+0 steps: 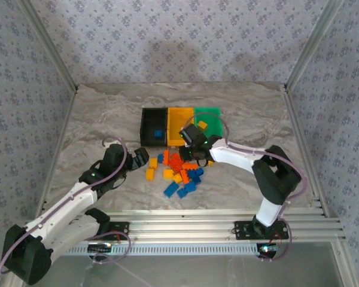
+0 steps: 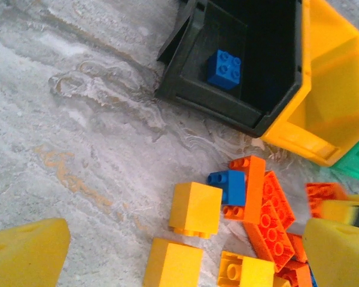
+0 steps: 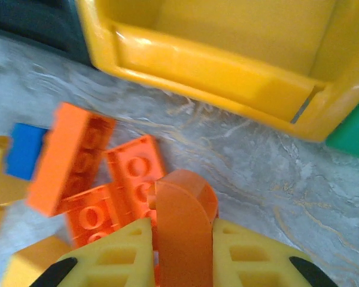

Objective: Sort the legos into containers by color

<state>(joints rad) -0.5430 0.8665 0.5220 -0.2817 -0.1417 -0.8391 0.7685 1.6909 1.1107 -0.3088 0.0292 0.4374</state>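
Two right fingers point(image 3: 116, 257) pinch an orange brick point(image 3: 182, 221) (its base hidden); left fingers point(image 2: 24, 254) spread.

Table point(image 1: 96, 119): grey, marble-veined. Walls point(image 1: 167, 36): pale lilac, floral print. Containers, 9 to 3 o'clock: black bin point(image 1: 149, 122), yellow-orange bin point(image 1: 179, 118), green bin point(image 1: 212, 115). Blue brick point(image 1: 158, 134) in black; yellow-orange brick point(image 1: 202, 124) in green. Legos point(image 1: 179, 173) at their 6 o'clock: blue, red-orange, yellow-orange. Right gripper point(image 3: 182, 226): yellow fingers point(image 3: 122, 257), red-orange piece point(image 3: 182, 200) between.

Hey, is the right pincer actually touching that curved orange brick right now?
Touching. In the right wrist view, the curved orange brick sits clamped in the right pincer, its yellow fingers pressed against both sides with no gap.
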